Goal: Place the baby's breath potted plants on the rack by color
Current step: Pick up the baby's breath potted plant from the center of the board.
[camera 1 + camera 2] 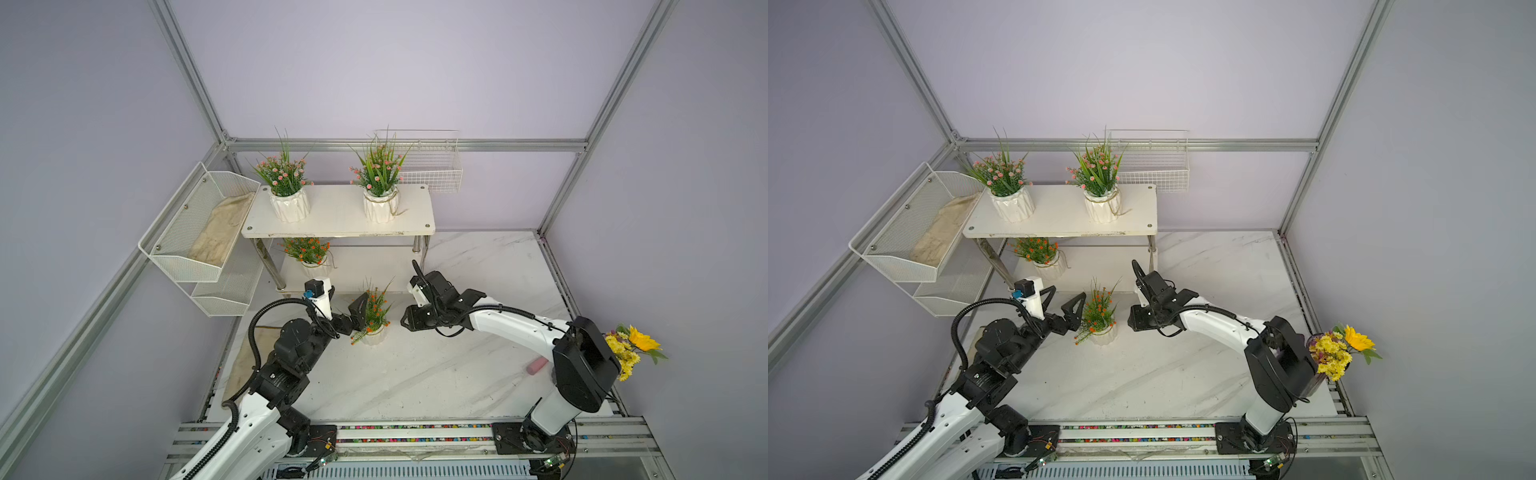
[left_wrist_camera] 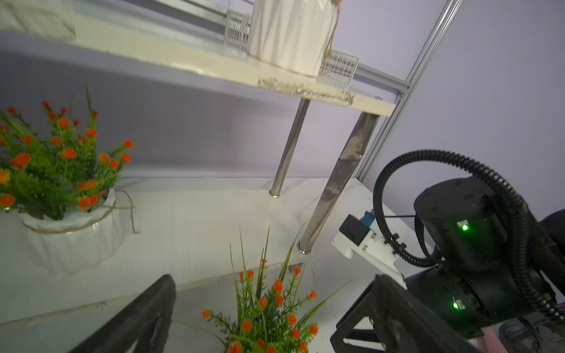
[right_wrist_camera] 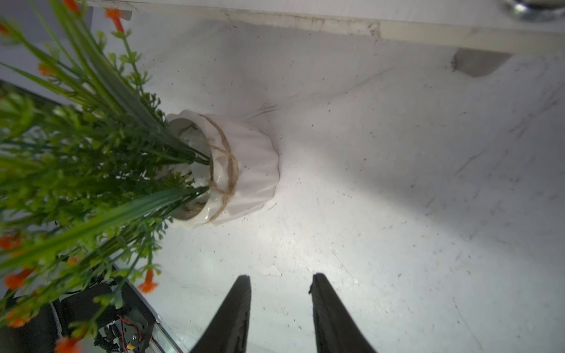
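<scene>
lower tier (image 1: 365, 268) bare beside orange plant (image 1: 306, 250) — legs (image 2: 339, 180) flanking

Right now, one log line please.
pink plants: rack top; orange plants: lower shelf, table; left gripper: open near table plant; right gripper: partly open, closing

White marble table (image 1: 415, 374) carries the rack (image 1: 336, 212) at the back. Top shelf: pink plant (image 1: 286, 183) + second pink plant (image 1: 380, 176), well apart. Btm shelf: orange plant (image 1: 307, 251). Other orange plant (image 1: 374, 318) stands on table just in front of rack; small pink obj (image 1: 537, 365) lies well apart.
</scene>
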`<state>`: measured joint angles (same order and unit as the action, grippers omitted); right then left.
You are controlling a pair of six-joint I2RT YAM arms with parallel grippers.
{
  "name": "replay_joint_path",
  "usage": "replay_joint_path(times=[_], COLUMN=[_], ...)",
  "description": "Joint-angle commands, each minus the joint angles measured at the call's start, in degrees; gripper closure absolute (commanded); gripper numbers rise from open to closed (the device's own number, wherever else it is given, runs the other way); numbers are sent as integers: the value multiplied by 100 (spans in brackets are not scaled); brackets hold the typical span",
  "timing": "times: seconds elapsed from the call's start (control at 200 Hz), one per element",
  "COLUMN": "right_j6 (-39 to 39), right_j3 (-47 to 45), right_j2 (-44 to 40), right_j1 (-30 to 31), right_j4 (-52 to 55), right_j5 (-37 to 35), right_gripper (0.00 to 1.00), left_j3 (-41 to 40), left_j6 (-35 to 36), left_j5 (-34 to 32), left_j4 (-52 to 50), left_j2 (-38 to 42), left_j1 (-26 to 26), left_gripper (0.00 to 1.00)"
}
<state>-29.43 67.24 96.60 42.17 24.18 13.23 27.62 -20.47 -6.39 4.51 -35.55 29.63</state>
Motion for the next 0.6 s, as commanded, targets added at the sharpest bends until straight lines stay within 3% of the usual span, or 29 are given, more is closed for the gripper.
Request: replay_joint_path(times=[0.0, 0.385, 0.595], right_j6=[-85, 28, 95], right_j3=[333, 1322, 1649], right_j2=[275, 1319, 1709], right_j1=[91, 312, 436], right_j4=[-590, -494, -152], right_j5=[37, 110, -269], right_gripper=[63, 65, 68], left_j3=[-293, -635, -677], left_j6=[-421, -476, -450], left_j5=[-176, -355, -376], left_j4=[266, 223, 140], left_j2=[238, 408, 521], left_j1=[113, 271, 271], left_gripper=[0, 0, 0])
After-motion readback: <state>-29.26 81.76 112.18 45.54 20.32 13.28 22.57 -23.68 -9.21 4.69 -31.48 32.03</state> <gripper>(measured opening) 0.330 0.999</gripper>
